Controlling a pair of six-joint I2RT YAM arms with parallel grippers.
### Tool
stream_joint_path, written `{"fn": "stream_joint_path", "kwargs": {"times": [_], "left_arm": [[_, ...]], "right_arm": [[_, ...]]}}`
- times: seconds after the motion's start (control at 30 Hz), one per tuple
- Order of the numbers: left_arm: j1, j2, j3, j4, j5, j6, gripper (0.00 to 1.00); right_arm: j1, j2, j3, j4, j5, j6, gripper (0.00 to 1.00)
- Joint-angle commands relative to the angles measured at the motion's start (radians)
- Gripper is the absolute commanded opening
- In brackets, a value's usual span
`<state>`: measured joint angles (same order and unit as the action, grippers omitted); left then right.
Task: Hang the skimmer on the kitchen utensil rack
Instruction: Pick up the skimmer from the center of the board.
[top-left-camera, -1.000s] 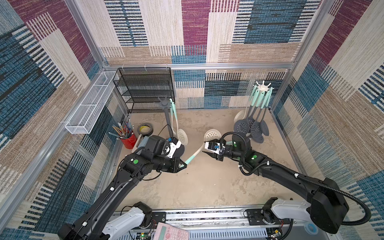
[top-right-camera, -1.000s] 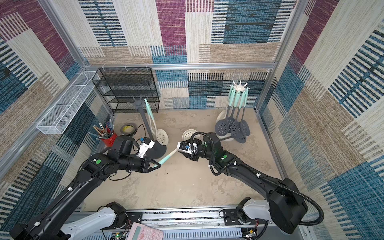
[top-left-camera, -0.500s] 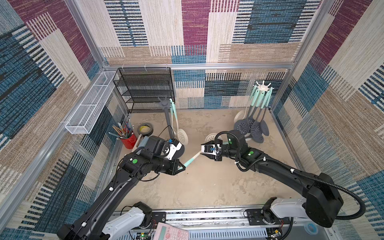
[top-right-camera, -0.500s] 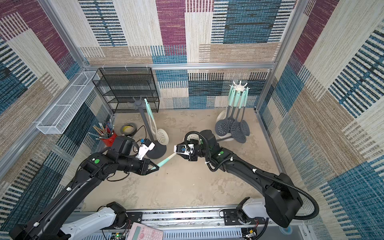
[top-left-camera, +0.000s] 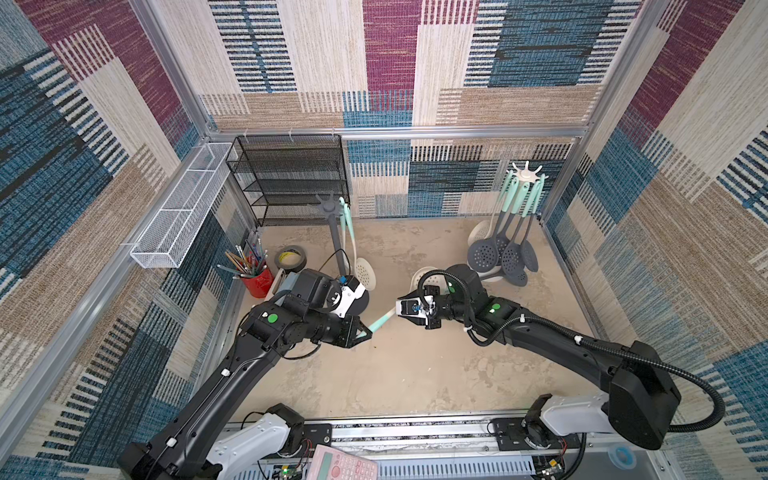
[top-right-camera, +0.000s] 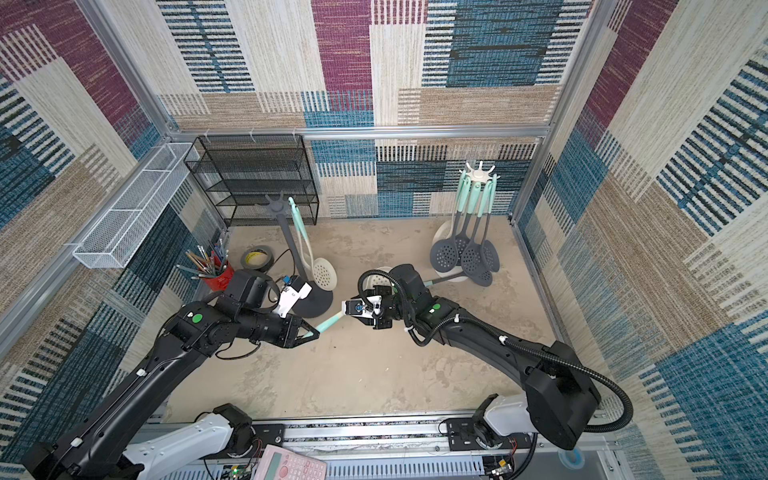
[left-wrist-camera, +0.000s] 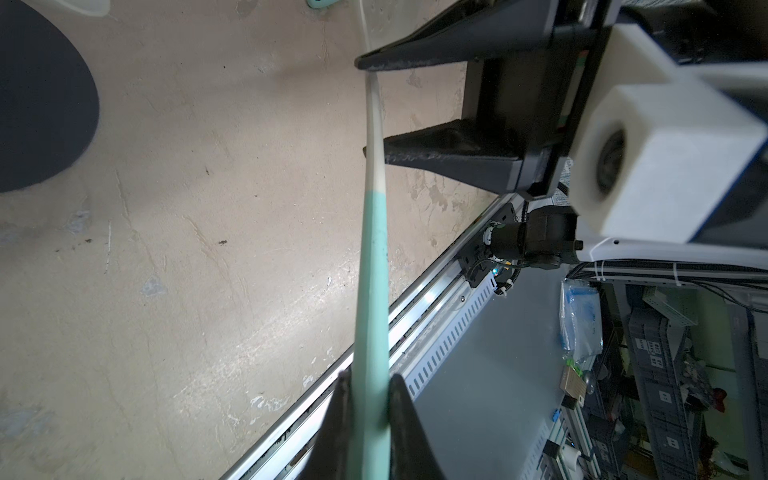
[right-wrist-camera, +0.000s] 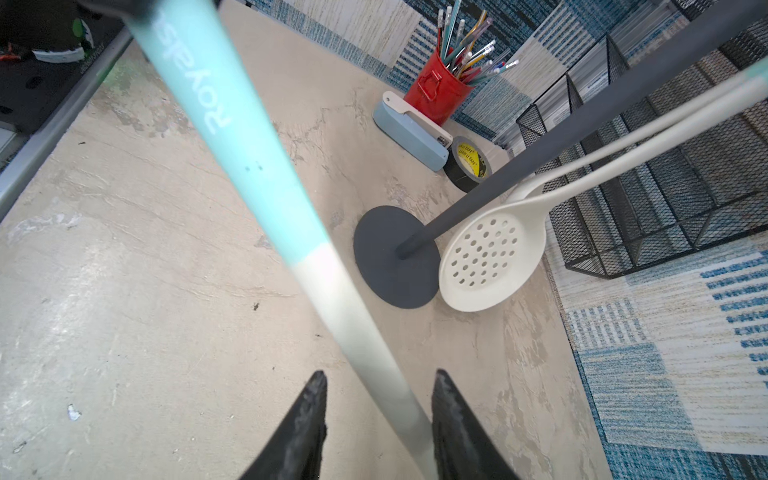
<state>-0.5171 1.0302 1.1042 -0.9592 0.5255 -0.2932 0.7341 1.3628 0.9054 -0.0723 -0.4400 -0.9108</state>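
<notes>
The left claw (left-wrist-camera: 368, 384) pinches the green end of the skimmer (left-wrist-camera: 374, 266). The right claw (right-wrist-camera: 379, 376) sits around the white part, fingers apart, not squeezing.

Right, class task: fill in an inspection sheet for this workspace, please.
Surface: beige tabletop, scuffed.
Job's things: skimmer spans both grippers; grey rack holds one white skimmer; white rack holds grey ones.
Clutter: red pencil cup, tape roll, mesh shelf.
Grippers: left gripper shut on skimmer's mint end; right gripper jaws apart around its white part.
Cables: black hose along right arm.
Surroundings: patterned walls, metal frame.
</notes>
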Motion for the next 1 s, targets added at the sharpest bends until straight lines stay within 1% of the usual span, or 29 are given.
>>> {"fn": "stream_joint_path", "kwargs": {"times": [0.0,0.17,0.33,0.63,0.8,0.97], "left_arm": [[0.003,0.001,0.011,-0.006,0.015,0.02,0.0],[0.002,0.0,0.006,-0.006,0.021,0.021,0.0],[0.003,-0.005,-0.006,-0.005,0.022,0.025,0.0],[0.002,-0.012,0.011,-0.006,0.0,0.028,0.0],[0.002,-0.02,0.027,-0.006,-0.025,0.019,0.07],[0.002,-0.041,0.05,-0.006,-0.064,0.008,0.19]], "right_arm": [[0.012,0.011,0.008,0.033,0.04,-0.02,0.4],[0.028,0.029,0.01,0.048,0.066,-0.041,0.37],[0.044,0.048,0.012,0.069,0.096,-0.058,0.3],[0.045,0.047,-0.008,0.105,0.11,-0.062,0.14],[0.045,0.039,-0.026,0.126,0.122,-0.048,0.1],[0.045,0.02,-0.057,0.154,0.122,-0.004,0.08]]}}
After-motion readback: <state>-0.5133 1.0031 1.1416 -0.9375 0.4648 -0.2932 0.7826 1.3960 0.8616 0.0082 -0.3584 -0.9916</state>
